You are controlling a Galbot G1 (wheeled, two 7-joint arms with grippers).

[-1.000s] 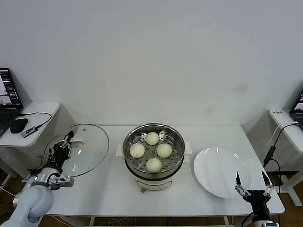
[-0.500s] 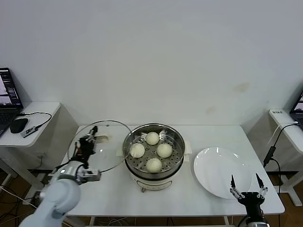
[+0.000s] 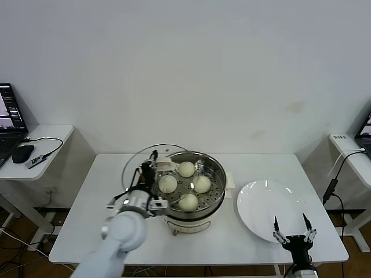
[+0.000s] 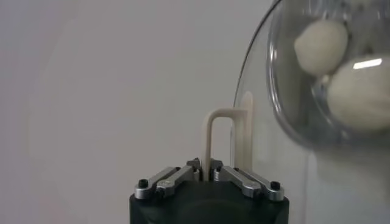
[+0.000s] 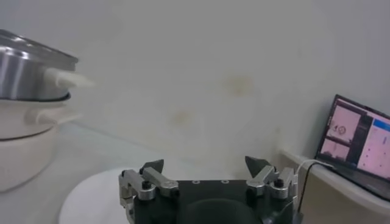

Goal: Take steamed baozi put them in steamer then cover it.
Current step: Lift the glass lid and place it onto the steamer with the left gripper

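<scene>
Several cream-white baozi (image 3: 186,169) lie on the perforated tray inside the steel steamer (image 3: 215,191) at the table's middle. My left gripper (image 3: 149,166) is shut on the white handle (image 4: 210,137) of the glass lid (image 3: 136,162), which hangs roughly level in the air over the steamer's left rim. Through the lid's glass (image 4: 292,115) two baozi (image 4: 321,45) show in the left wrist view. My right gripper (image 3: 291,229) stands open and holds nothing, low at the front edge of the white plate; its jaws (image 5: 205,167) are spread wide in the right wrist view, with the steamer (image 5: 30,67) off to one side.
A bare white plate (image 3: 269,208) lies to the right of the steamer. A side table at far left carries a laptop (image 3: 8,124) and a mouse (image 3: 23,153). Another laptop (image 5: 359,140) sits on a stand at far right.
My left arm has carried the lid rightward from the table's left end to the steamer's left rim. The right gripper has sunk a little, still open.
</scene>
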